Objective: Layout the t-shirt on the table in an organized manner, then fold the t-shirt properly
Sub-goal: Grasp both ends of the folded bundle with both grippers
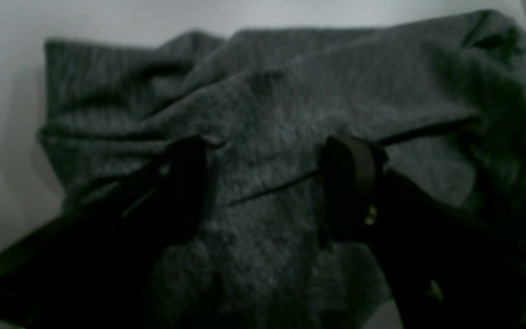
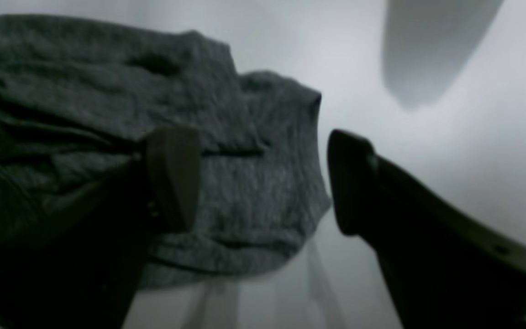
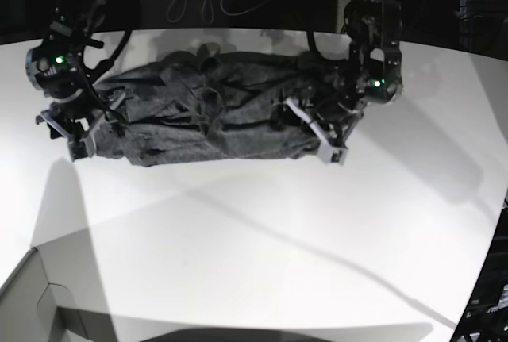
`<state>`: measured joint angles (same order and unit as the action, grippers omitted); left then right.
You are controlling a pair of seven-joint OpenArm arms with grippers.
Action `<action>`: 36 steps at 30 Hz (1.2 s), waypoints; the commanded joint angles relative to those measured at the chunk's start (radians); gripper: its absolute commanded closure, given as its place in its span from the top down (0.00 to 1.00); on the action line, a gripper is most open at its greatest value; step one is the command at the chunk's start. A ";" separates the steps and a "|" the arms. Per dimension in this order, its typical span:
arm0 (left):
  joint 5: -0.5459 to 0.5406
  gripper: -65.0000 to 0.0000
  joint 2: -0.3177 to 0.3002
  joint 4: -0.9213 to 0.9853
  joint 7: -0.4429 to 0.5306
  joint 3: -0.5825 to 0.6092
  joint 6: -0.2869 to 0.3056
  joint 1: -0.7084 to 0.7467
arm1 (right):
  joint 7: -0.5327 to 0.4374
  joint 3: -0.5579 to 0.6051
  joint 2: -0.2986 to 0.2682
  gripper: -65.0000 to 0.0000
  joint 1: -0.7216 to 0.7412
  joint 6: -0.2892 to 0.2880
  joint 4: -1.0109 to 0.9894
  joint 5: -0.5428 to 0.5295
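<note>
Wrist views dim, blurred — base view brighter, edges bowed, long shadows across table (image 3: 262,247).

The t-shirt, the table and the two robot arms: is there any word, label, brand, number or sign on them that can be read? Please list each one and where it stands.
None can be read.
The t-shirt is plain grey, with no print or visible tag.
The table is bare white, with no marking.
The arms show only green lights and a red light behind, no text; both wrist views are too blurred to show any lettering.

one t-shirt (image 3: 206,120), one table (image 3: 262,231), two tools, maybe one grey box (image 3: 40,306).
</note>
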<state>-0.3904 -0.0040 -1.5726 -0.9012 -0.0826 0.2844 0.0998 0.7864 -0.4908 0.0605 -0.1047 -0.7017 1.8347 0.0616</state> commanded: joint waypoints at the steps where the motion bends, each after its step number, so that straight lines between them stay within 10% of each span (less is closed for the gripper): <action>1: -0.006 0.61 0.003 -0.015 0.006 0.001 0.002 -0.012 | -0.011 -0.003 -0.004 0.68 0.035 0.004 -0.017 -0.010; 13: -0.006 0.61 0.008 -0.012 0.004 0.002 0.002 -0.012 | -0.014 -0.092 -0.095 0.68 0.142 0.004 -0.301 -0.010; 36: -0.006 0.61 0.008 -0.007 0.004 0.002 0.002 -0.012 | -0.006 -0.085 -0.011 0.59 0.096 0.004 -0.303 -0.061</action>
<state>-0.3862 0.0025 -1.5665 -0.9016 -0.0826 0.2840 0.0994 0.7586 -0.5751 0.0525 -0.0166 -0.6991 1.5249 -0.0055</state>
